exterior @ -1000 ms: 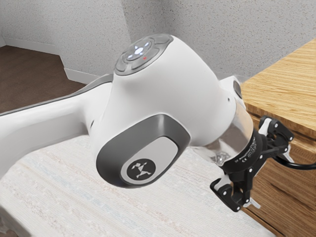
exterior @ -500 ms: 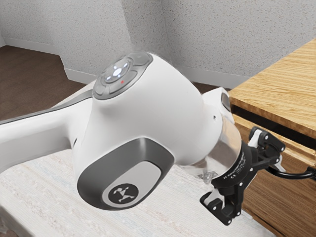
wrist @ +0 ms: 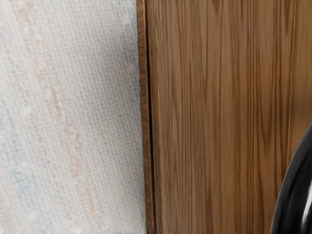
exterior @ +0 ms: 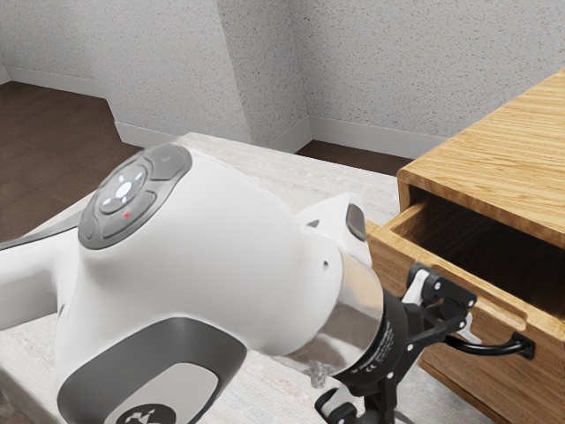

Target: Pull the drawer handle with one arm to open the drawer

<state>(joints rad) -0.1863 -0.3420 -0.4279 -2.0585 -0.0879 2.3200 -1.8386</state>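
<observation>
Wooden drawer [exterior: 393, 256] stands partly open, black end effector [exterior: 465, 329] open, one finger hooked at its handle [exterior: 499, 347].

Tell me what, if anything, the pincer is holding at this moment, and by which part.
The pincer grips nothing; its fingers are wide apart, one against the black drawer handle near its end toward the exterior view's left; the drawer stands partly open.

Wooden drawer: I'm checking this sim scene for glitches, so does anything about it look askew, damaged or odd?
Nothing stands out. The light-wood drawer stands partly open from the wooden cabinet, its front running parallel to the cabinet's edge, with no visible cracks. Its thin black handle sits attached on the front.
</observation>
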